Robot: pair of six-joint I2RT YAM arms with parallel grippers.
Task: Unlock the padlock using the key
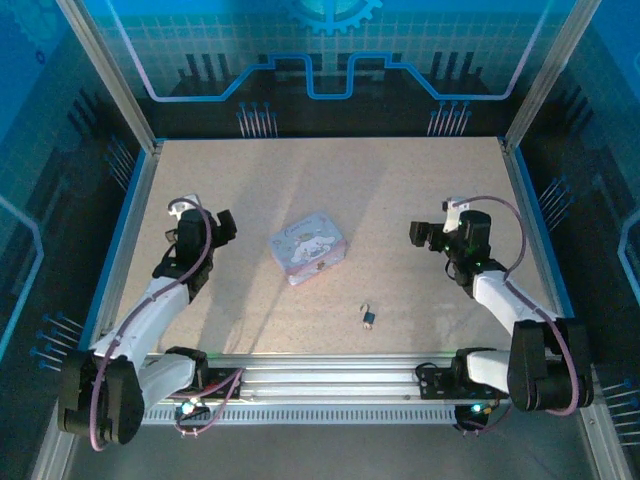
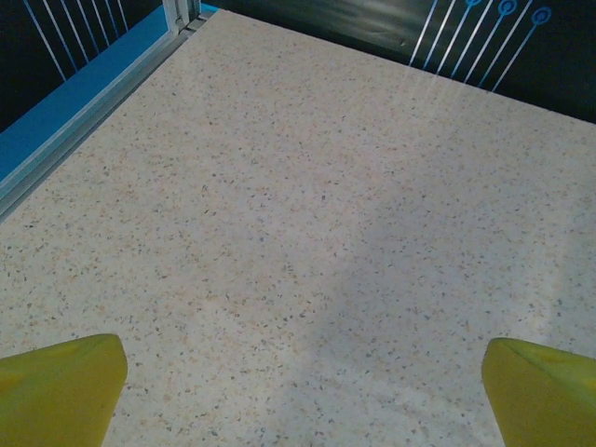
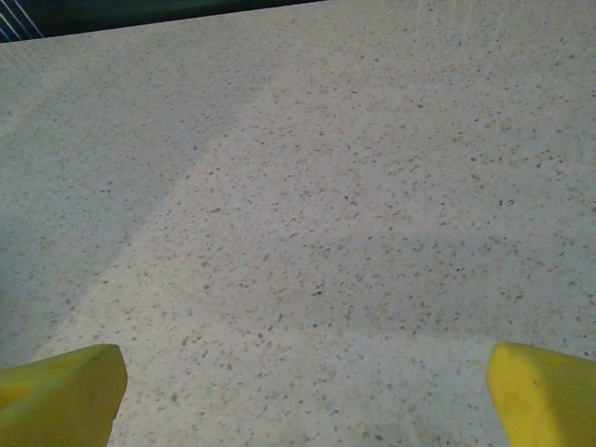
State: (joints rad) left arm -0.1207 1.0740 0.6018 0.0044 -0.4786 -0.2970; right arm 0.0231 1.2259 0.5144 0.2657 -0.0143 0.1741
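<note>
Padlock [image 1: 369, 319] nearer my right gripper [image 1: 418, 236]
Both my grippers gape wide, empty, the left gripper [image 1: 226, 226] farther off; the padlock lies left of the right one, toward the near edge (key [image 1: 365, 308] seemingly touching it).

table [image 1: 400, 200]: speckled beige | tin [image 1: 310, 247]: pink-blue cartoon print | padlock [image 1: 369, 318]: seemingly dark

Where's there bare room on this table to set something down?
The far stretch of the table, behind the tin, is bare; so is the gap between the tin and the right claw. Most crowded: the near middle, where the padlock lies in front of the tin.
</note>
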